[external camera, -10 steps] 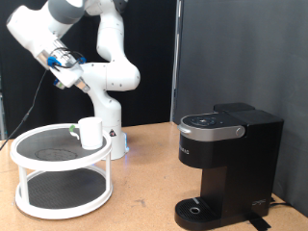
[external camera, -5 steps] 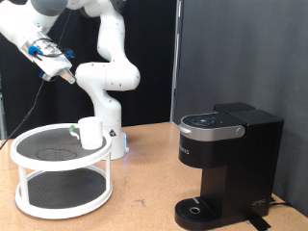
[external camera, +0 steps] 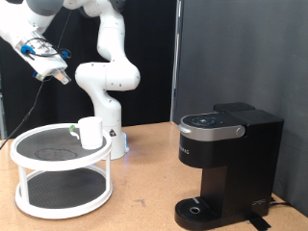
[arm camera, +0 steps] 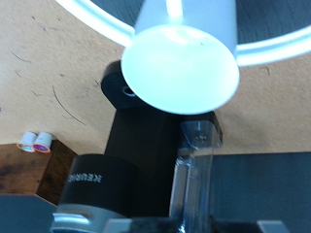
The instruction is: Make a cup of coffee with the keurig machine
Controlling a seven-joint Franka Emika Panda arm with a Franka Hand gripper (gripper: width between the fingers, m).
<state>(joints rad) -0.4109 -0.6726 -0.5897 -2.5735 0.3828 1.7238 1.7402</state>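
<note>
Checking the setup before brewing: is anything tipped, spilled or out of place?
Nothing stands out. The cup stands upright on the rack's top shelf, the keurig sits upright with lid shut, and the gripper hangs high above the rack, holding nothing visible.

One white cylindrical mug (external camera: pixel 90 132) with green on its handle stands on the upper shelf of one white two-tier round wire rack (external camera: pixel 34 180). One tall black boxy coffee maker (external camera: pixel 229 162) sits on the wooden counter (external camera: pixel 144 197), well apart from the rack. Two small white pods (arm camera: pixel 35 142) lie near the machine's base. One pincer (external camera: pixel 50 69) hangs above the rack.
</note>
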